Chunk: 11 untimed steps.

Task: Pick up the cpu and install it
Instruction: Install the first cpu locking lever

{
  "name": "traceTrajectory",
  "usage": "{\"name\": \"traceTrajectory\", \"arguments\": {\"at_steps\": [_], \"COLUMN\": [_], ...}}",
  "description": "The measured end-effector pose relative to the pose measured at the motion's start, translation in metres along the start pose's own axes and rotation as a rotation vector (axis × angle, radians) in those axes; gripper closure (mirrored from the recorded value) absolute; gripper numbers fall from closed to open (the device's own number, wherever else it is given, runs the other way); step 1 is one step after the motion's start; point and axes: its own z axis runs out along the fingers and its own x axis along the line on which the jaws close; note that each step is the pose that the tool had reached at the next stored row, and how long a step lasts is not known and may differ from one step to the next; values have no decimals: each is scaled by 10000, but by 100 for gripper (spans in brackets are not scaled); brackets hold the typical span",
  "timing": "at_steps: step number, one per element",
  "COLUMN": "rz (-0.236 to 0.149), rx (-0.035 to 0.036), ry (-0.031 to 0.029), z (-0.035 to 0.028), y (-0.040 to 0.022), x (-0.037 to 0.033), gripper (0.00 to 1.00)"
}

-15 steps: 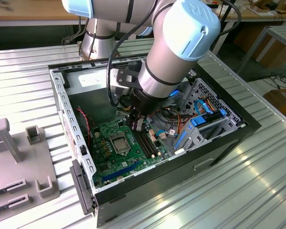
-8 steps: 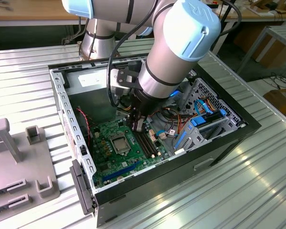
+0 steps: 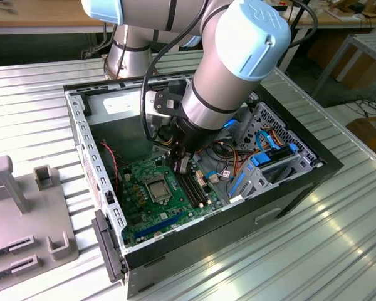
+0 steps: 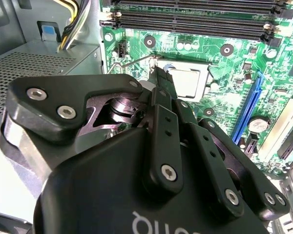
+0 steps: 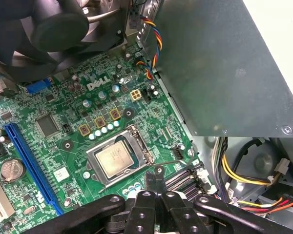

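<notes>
1. Now, the arm (image 3: 232, 56) reaches down into the open case (image 3: 313, 169) on the metal table (image 3: 338, 251), with the gripper (image 3: 180, 164) low over the green board (image 3: 147, 207)
2. The cpu (image 5: 115, 160) lies flat in the socket (image 5: 119, 161), silver top up, square to the frame; it also shows in the second wrist view (image 4: 188, 80) and in the exterior view (image 3: 157, 186)
3. In both wrist views the fingers (image 5: 155, 181) are pressed together with no gap between them and nothing in them; the tips are just beside the socket's edge, and I cannot tell whether they touch it
4. A thin wire lever (image 5: 178, 162) sticks out from the socket on the side nearest the tips
5. RAM slots (image 4: 195, 22) run alongside the socket, empty; the blue slot (image 5: 31, 163) and a coin cell (image 5: 12, 169) sit on the socket's other side
6. The black fan (image 5: 53, 29) hangs over the board's far corner, and coloured cables (image 5: 244, 180) bundle near the grey box (image 5: 224, 68)
7. On the exterior view's left, grey fixtures (image 3: 25, 207) stand on the table, well apart from the case
</notes>
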Motion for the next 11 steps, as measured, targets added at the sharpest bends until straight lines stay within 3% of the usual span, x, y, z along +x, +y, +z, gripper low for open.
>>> {"name": "traceTrajectory", "arguments": {"at_steps": [5, 11], "rz": [-1, -1], "rx": [0, -3], "ry": [0, -6], "z": [2, 24], "y": [-28, -60], "x": [-37, -211], "gripper": [89, 89]}}
